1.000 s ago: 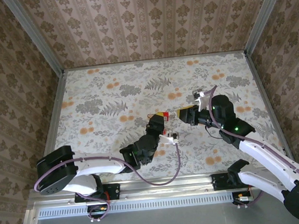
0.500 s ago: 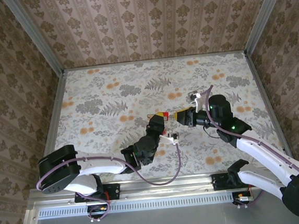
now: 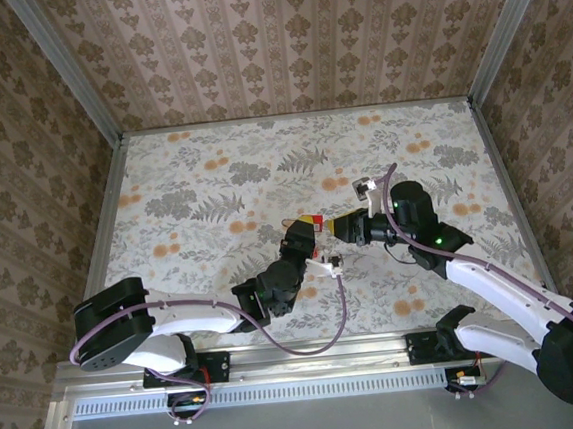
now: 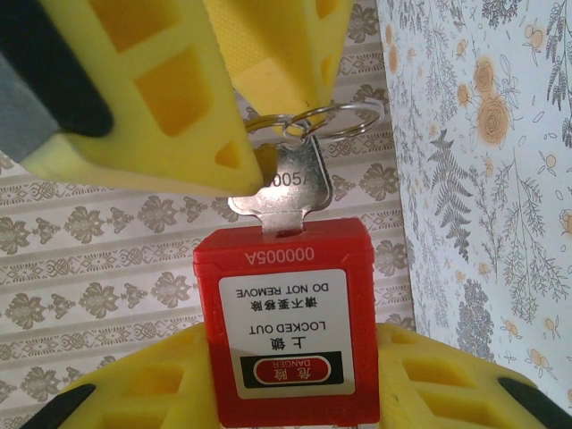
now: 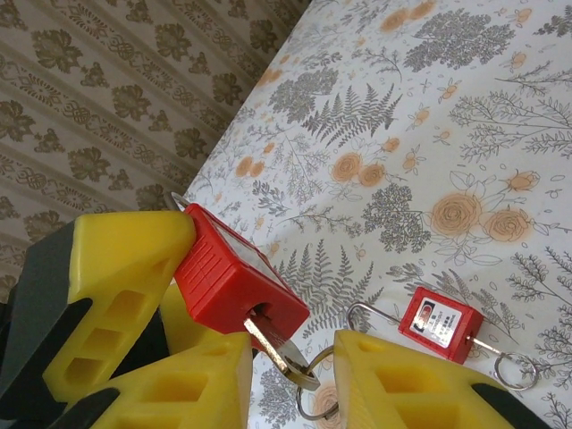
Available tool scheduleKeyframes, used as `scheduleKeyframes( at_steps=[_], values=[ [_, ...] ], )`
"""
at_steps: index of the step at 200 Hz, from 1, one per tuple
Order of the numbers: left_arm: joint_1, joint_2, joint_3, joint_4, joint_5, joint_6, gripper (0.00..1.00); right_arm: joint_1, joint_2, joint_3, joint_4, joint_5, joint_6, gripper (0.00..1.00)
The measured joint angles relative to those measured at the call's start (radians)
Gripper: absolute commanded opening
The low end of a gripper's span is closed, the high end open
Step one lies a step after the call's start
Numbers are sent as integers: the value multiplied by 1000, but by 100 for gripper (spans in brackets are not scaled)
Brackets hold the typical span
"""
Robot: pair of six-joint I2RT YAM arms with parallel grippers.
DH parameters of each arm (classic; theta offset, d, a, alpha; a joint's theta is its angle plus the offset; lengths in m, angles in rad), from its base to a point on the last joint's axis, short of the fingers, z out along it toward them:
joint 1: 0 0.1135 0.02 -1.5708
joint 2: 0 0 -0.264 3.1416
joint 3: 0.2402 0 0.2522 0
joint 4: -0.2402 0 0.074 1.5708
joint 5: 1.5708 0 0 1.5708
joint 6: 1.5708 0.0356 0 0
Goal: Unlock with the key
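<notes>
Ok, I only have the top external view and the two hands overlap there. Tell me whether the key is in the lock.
Observer: It is. The left wrist view shows the silver metal key standing in the keyhole of the red plastic padlock, which the left hand grips by its body.
Operator: Give me the right hand's position on it.
Observer: In the right wrist view the key's head sits inside the open right hand, next to one yellow finger, with a gap to the other.
Operator: Read me the markings.
Observer: The key's head shows 005A; the padlock's edge reads 000005A.
</notes>
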Motion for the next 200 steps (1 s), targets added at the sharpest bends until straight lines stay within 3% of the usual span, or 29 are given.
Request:
scheduleKeyframes(
  at_steps=[133, 200],
  values=[
    [-14, -5, 0, -20, 0, -7, 25, 2, 17, 0, 10, 32, 2, 31],
    [-15, -7, 0, -26, -8, 2, 25, 2, 30, 2, 10, 48, 5, 39]
  ],
)
